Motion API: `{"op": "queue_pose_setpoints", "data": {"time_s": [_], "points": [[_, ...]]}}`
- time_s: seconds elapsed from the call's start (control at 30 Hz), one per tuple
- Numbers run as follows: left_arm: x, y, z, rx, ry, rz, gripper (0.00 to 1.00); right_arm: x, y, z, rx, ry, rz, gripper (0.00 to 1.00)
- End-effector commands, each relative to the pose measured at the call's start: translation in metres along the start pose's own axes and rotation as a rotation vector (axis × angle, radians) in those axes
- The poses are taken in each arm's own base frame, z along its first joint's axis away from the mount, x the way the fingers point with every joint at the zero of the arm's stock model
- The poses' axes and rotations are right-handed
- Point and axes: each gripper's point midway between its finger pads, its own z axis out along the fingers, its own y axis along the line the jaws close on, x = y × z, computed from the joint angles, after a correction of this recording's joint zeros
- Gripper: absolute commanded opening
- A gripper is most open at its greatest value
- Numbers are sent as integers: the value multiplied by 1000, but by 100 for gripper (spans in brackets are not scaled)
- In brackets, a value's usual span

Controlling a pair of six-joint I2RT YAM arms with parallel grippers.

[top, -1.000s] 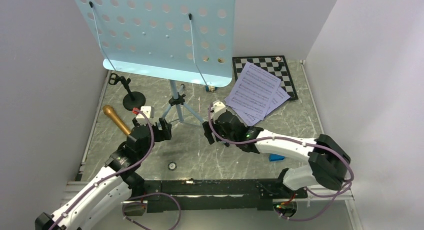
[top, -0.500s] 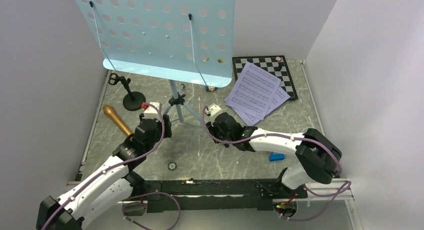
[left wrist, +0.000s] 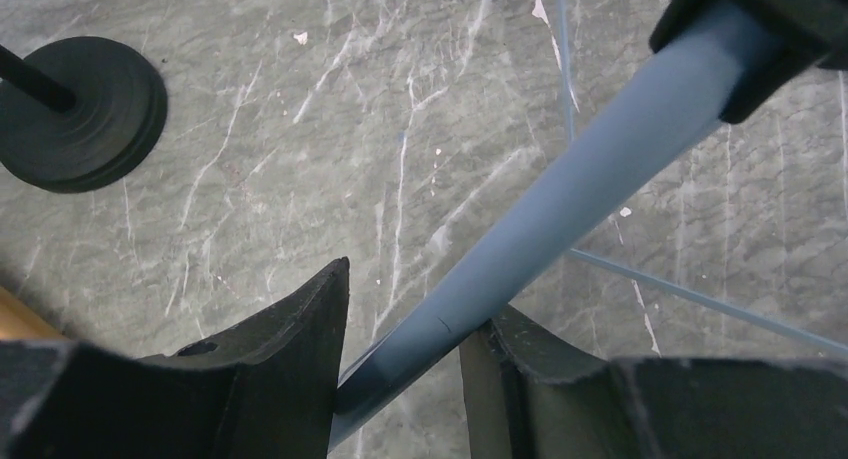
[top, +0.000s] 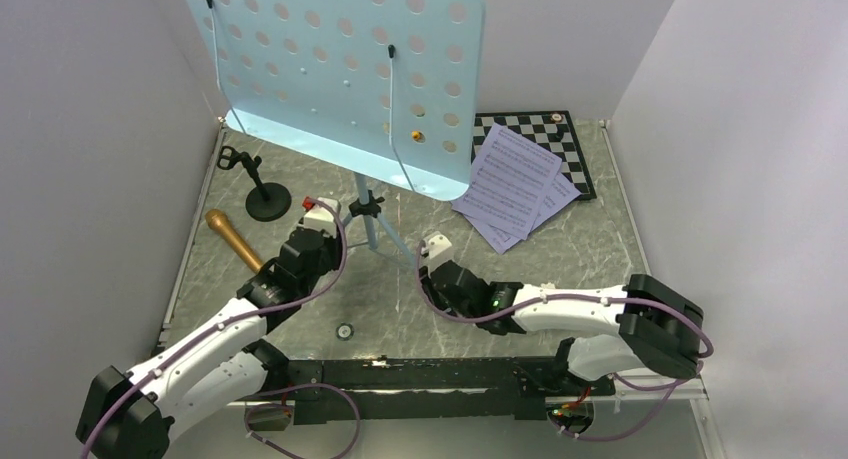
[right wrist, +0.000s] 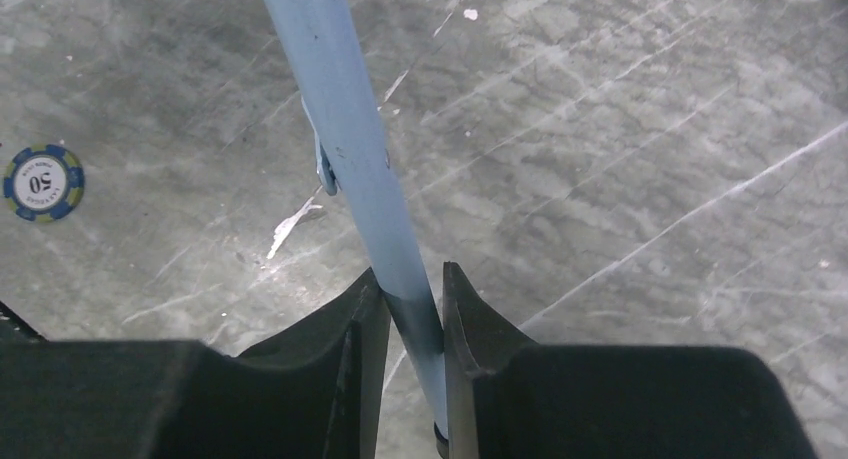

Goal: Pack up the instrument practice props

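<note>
The music stand stands at the back middle of the table, its hole-punched desk leaning high over the tripod and empty of paper. Both arms hold it low down. The left pincer is closed around one tripod leg, the blue tube running between its two fingers and touching both. The right pincer is clamped tight on a second leg, fingers pressed to either side of the tube. In the overhead view the stand looks tilted, though I cannot tell whether its feet are off the table.

The step in hand appears to be handling the stand by its legs, probably to fold the tripod or lay the whole thing down.

The next move calls for the two arms to work together, since one rigid frame joins them: any pull by one must be matched by the other, or the tall desk swings. It should tip away from the mic stand, which sits near the left arm, and from the microphone lying beside that arm.

The sheet-music pages lie fanned at the right rear, partly on the chessboard, not yet gathered. A poker chip rests on the table near the right pincer.
</note>
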Motion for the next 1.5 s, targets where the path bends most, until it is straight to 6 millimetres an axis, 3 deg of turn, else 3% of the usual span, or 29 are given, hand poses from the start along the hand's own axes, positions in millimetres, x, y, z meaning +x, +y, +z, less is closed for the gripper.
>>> {"op": "queue_pose_setpoints", "data": {"time_s": [0.0, 0.17, 0.53, 0.63, 0.73, 0.87, 1.0, 1.2, 1.37, 1.47], "points": [[-46, -4, 7, 0, -129, -70, 38, -4, 36, -11, -43, -43, 142, 0], [-55, 10, 11, -40, -149, -89, 39, -7, 72, -6, -41, -45, 151, 0], [-77, 38, 9, -79, -253, -110, 48, 4, 115, 37, 26, 38, 187, 0], [-80, 40, 10, -79, -264, -109, 59, 8, 124, 45, 20, 71, 163, 0], [-83, 41, 6, -78, -259, -127, 74, 10, 119, 44, 42, 85, 148, 1], [-91, 45, -10, -86, -299, -160, 86, -4, 110, 29, 41, 49, 167, 41], [-99, 44, -27, -62, -327, -182, 90, -15, 104, 16, 42, 37, 178, 61], [-114, 39, -63, 23, -454, -191, 91, -38, 91, -17, 16, -3, 192, 69], [-155, 8, -103, 243, -689, -152, 95, -81, 65, -48, -166, -100, 346, 70], [-172, -5, -107, 319, -734, -130, 99, -117, 39, -63, -301, -196, 430, 69]]}}
